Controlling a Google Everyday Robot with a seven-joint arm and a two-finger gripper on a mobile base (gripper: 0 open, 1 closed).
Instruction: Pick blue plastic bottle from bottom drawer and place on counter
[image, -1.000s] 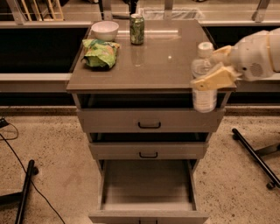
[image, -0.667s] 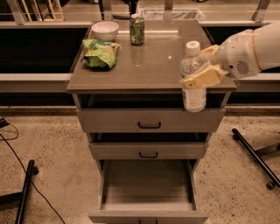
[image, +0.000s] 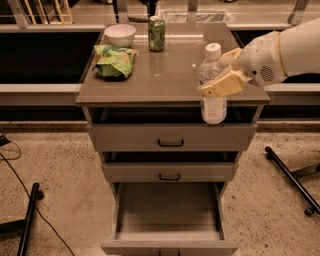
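**Item: bottle (image: 214, 107).** Clear plastic, white cap, pale label. Held upright, off the ground, at the front right corner of the cabinet. Its base hangs in front of the cabinet's front edge and slightly above the level of the top. It is not resting on anything.

**Item: pincer (image: 217, 77).** Reaches in from the right well above the top. Closed on the bottle's middle, one yellowish finger across the front and the other behind.

**Item: surface (image: 170, 75).** Glossy grey-brown top. It carries a can (image: 156, 33) at the back centre, a bowl (image: 119, 35) at the back left and a green bag (image: 115, 61) in front of the bowl. The front right part is bare, just beside the bottle.

**Item: bottom drawer (image: 170, 235).** Pulled out, grey inside, nothing in it. The top drawer (image: 170, 137) and middle drawer (image: 170, 172) are partly out.

**Status.**
- Done, by appearance: the bottle is out of the drawer and raised above the level of the top.
- Left, as judged:

  - carry the bottle inward over the bare patch
  - set it down upright
  - let go
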